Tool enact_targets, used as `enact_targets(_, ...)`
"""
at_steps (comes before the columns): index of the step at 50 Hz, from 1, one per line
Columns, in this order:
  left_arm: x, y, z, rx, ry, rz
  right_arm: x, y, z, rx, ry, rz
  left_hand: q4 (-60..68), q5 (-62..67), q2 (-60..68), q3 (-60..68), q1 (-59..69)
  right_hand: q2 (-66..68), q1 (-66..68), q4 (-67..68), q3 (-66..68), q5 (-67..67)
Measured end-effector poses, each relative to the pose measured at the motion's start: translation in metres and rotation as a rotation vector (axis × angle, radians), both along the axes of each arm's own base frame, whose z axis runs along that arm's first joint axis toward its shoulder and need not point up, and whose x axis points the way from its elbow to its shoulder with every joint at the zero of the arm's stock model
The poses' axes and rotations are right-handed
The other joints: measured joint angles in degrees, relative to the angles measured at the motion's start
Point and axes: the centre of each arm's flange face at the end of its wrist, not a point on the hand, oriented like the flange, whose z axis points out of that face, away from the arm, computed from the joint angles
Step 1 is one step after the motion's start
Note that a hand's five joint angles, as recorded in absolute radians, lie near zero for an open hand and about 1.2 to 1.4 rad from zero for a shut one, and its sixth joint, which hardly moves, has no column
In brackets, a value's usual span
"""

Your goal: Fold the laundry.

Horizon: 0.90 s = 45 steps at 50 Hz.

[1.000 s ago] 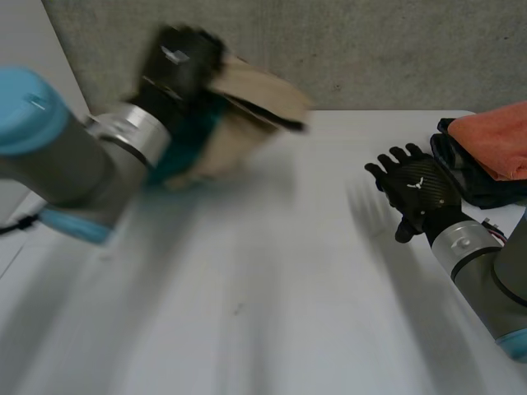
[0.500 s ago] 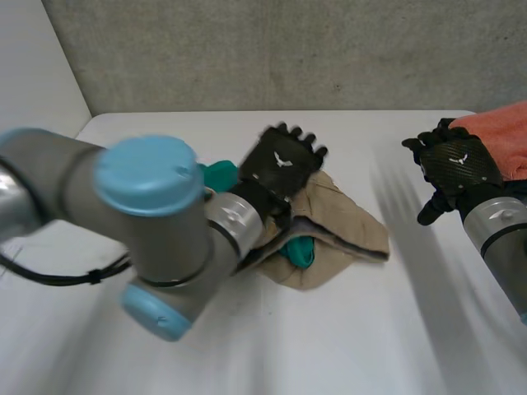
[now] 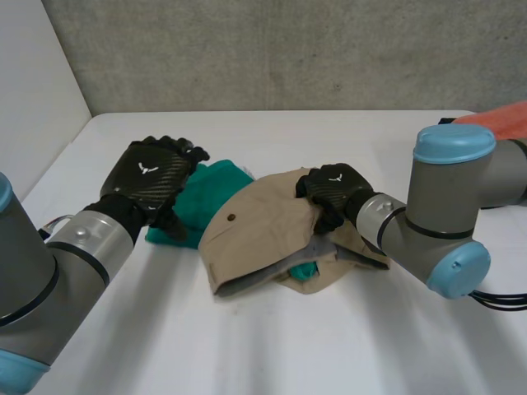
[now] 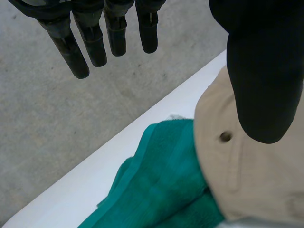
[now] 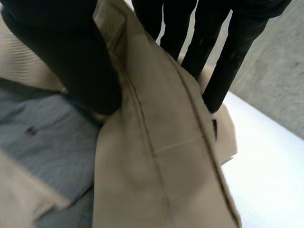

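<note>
A tan garment with a button and a grey lining lies crumpled in the middle of the white table, partly over a green towel. My right hand rests on the garment's right edge, shut on it. In the right wrist view a fold of the tan garment is pinched between thumb and fingers. My left hand hovers at the towel's left end, open. In the left wrist view its fingers are straight above the green towel and the tan garment, holding nothing.
An orange cloth lies at the table's far right corner, behind my right arm. A grey concrete wall runs along the table's back edge.
My left hand has let go of the bundle, now lying on the table, and drawn back to the left. My right arm swung in from the right and closed on the tan garment's edge.
</note>
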Motion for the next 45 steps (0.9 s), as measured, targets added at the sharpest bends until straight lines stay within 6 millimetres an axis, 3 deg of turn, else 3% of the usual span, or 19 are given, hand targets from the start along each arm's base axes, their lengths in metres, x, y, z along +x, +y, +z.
enact_targets(2,0.004,-0.004,-0.002,0.002,-0.003,0.017,0.001,-0.003,0.002,-0.034,0.002,-0.011,0.0,0.0,0.0,0.0,0.0,11.2,9.5,12.0,11.2,11.1)
enact_targets(4,0.006,-0.007,-0.003,-0.001,-0.003,0.026,0.000,-0.005,0.008,-0.060,-0.002,-0.023,0.0,0.0,0.0,0.0,0.0,11.3,9.6,13.1,11.8,11.5)
enact_targets(8,0.010,-0.018,0.001,-0.026,0.004,0.048,-0.015,-0.001,0.043,-0.157,-0.024,-0.070,0.0,0.0,0.0,0.0,0.0,11.3,9.6,14.0,11.8,11.7)
enact_targets(12,0.012,-0.028,0.005,-0.049,0.013,0.059,-0.042,-0.002,0.070,-0.228,-0.016,-0.135,0.0,0.0,0.0,0.0,0.0,11.3,9.5,14.2,11.8,12.1)
enact_targets(16,0.008,-0.038,0.001,-0.045,0.014,0.033,-0.086,-0.013,0.081,-0.283,0.070,-0.235,0.0,0.0,0.0,0.0,0.0,11.3,9.5,14.5,11.8,12.1)
enact_targets(20,-0.001,-0.046,-0.013,-0.014,0.007,-0.034,-0.129,-0.022,0.081,-0.309,0.176,-0.326,0.0,0.0,0.0,0.0,0.0,11.3,10.3,14.7,11.8,12.1)
enact_targets(27,-0.022,-0.054,-0.046,0.065,-0.014,-0.141,-0.160,-0.024,0.068,-0.268,0.225,-0.381,0.0,0.0,0.0,0.0,0.0,11.6,10.4,14.9,12.7,12.4)
enact_targets(34,-0.057,-0.053,-0.080,0.123,-0.040,-0.236,-0.160,-0.015,0.049,-0.194,0.192,-0.343,0.0,0.0,0.0,0.0,0.0,11.6,10.4,15.0,12.8,12.9)
enact_targets(45,-0.092,-0.064,-0.104,0.121,-0.047,-0.293,-0.155,-0.008,0.032,-0.161,0.175,-0.312,1.1,1.8,1.2,0.5,0.3,11.6,10.4,15.0,12.8,12.9)
